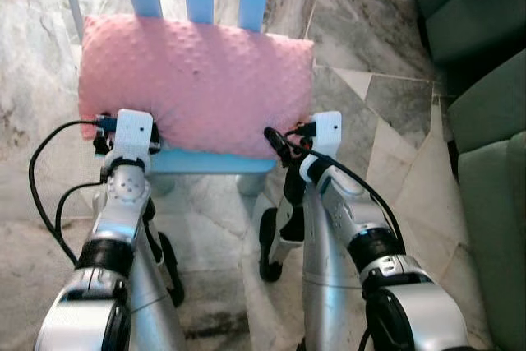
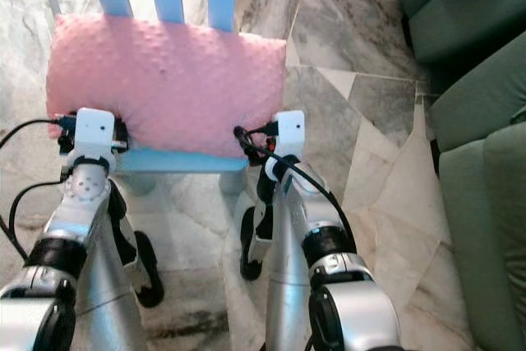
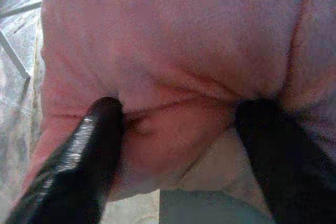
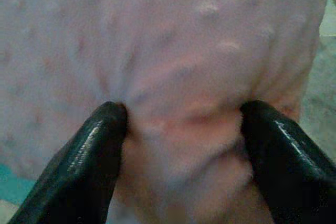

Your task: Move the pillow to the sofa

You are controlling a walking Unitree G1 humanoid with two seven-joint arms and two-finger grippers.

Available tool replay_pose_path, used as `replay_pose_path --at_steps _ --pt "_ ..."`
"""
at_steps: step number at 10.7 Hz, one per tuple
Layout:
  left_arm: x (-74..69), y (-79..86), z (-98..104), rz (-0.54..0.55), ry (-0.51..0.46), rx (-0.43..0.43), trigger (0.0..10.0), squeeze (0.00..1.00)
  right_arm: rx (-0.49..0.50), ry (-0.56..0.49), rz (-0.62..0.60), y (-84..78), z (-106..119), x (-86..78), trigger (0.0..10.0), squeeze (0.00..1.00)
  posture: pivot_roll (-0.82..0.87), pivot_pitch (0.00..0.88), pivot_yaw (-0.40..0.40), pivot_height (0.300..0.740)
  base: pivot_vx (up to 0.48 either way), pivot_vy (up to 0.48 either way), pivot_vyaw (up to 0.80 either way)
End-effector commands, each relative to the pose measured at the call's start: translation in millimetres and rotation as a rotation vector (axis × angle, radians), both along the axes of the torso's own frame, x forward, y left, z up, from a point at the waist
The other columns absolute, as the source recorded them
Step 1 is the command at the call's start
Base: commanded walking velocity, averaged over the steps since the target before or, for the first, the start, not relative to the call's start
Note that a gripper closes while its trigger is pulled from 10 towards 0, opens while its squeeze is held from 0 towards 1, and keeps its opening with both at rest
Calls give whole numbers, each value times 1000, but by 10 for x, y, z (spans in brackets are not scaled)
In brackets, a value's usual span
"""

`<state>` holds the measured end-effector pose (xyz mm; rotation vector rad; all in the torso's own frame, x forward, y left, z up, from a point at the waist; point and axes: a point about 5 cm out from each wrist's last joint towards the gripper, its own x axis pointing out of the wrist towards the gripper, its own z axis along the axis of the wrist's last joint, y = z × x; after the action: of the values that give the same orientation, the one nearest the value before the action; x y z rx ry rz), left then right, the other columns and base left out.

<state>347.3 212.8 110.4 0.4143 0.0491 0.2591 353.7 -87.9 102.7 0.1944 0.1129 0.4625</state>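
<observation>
A pink dotted pillow [image 1: 197,80] lies on the seat of a light blue wooden chair [image 1: 215,163], leaning against its back slats. My left gripper [image 1: 154,134] grips the pillow's near left corner, and the left wrist view has its two black fingers [image 3: 97,135] dug into the fabric with a fold bulging between them. At the near right corner my right gripper [image 1: 274,140] does the same; its fingers [image 4: 107,129] squeeze a fold of pillow [image 4: 157,35]. The pillow rests on the seat.
A green sofa [image 1: 493,162] stands to the right, its cushions running along the right edge. The floor is grey and white marble [image 1: 370,88]. The chair's legs and my own legs stand close below the seat. Black cables loop off both wrists.
</observation>
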Motion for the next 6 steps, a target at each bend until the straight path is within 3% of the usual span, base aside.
replay_pose_path --at_steps 1,6 --pt "-98 29 -255 15 98 5 0 0 -13 64 0 -39 -178 -71 0 0 3 479 -158 459 0 0 0" --pt "-84 64 -230 33 50 17 0 0 -16 67 -1 -44 -188 -64 0 0 3 473 -159 459 0 0 0"
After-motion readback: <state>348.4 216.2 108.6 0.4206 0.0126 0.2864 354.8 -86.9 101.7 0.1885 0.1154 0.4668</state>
